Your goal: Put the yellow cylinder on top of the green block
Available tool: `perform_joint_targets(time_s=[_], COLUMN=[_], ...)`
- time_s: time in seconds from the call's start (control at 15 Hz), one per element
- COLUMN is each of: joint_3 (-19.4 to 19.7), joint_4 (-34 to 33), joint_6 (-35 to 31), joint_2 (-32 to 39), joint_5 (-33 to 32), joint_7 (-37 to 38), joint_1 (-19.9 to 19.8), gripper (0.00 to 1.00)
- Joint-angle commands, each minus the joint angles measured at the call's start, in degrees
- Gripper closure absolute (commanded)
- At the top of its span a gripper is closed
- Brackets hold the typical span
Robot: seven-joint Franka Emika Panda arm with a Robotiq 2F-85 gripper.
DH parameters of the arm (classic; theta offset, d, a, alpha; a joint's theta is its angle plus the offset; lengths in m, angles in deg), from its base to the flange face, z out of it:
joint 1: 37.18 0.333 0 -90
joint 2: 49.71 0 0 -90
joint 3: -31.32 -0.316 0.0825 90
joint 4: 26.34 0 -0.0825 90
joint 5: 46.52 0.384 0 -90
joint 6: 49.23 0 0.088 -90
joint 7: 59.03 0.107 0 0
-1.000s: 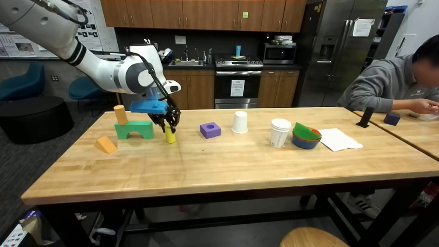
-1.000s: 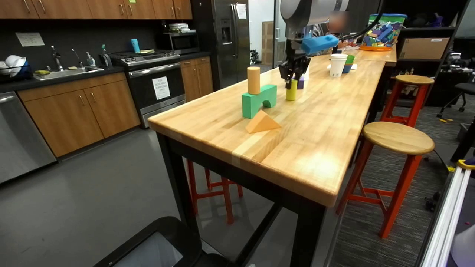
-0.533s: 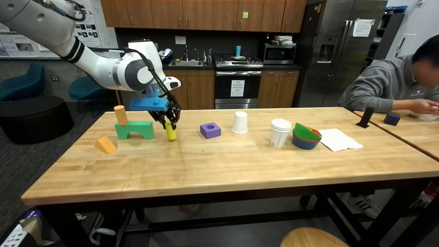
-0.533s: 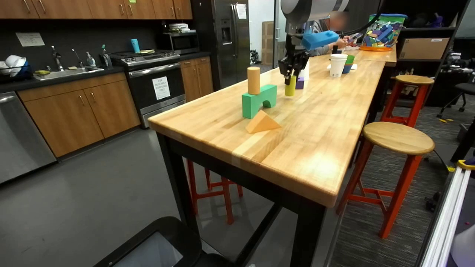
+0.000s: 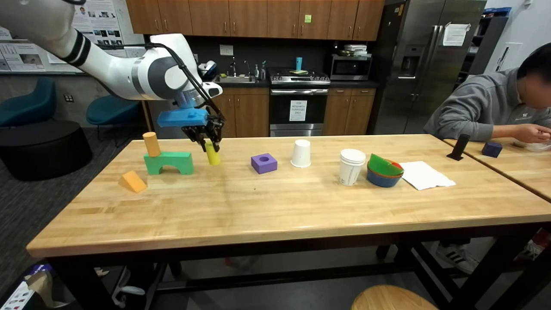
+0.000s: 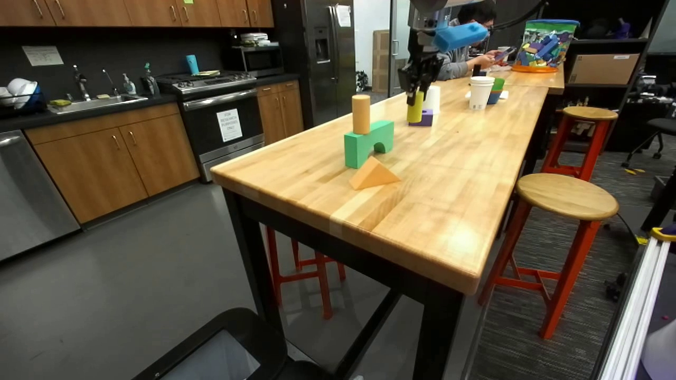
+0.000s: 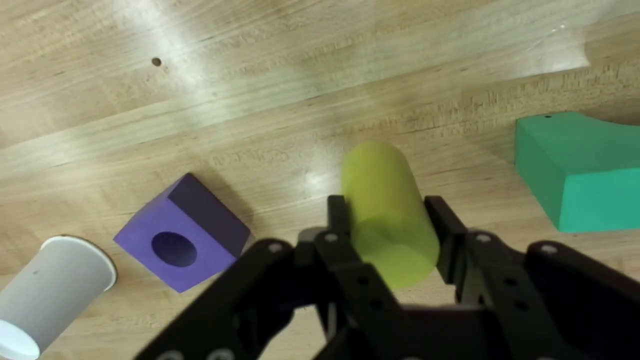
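Note:
The bright yellow cylinder point(image 5: 213, 157) is held roughly upright in the air, and also shows in an exterior view point(image 6: 415, 112). In the wrist view the yellow cylinder point(image 7: 379, 175) sits between both black fingers of my gripper point(image 7: 385, 204), which press on its sides. My gripper point(image 5: 210, 149) is above the table, to the right of the green block point(image 5: 184, 161) in that exterior view. The green arch-shaped block stands on the table; it also shows in an exterior view point(image 6: 358, 151) and at the right of the wrist view point(image 7: 595, 170). An orange-tan cylinder point(image 5: 151, 144) stands on one end of it.
An orange slanted block point(image 5: 134, 181) lies in front of the green block. A purple block with a hole point(image 5: 264, 163) and an upturned white cup point(image 5: 301, 154) stand on the other side. Stacked cups point(image 5: 351, 168), bowls point(image 5: 383, 176) and a paper point(image 5: 424, 175) are farther along.
My gripper has risen with the yellow cylinder in it, lifting it from the table. The cylinder has not shifted sideways. The green block and other things have not moved.

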Motion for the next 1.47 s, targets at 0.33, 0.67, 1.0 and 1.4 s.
perform_joint_targets(time_s=[0.33,0.67,1.0,1.4], joint_3=[-0.95,-1.31,-1.52,-1.73], joint_4=[2.03,1.98,2.33,2.94], joint_6=[5.36,6.52,6.50,7.04], joint_2=[-5.52,-6.12,-6.84,-8.26], joint_5=[-5.14,-5.35,-3.43,-3.39], joint_7=[0.57,0.47,0.64,0.86], joint_1=[1.99,2.58,2.89,3.00], gripper=[0.84,0.84,0.84,0.84])
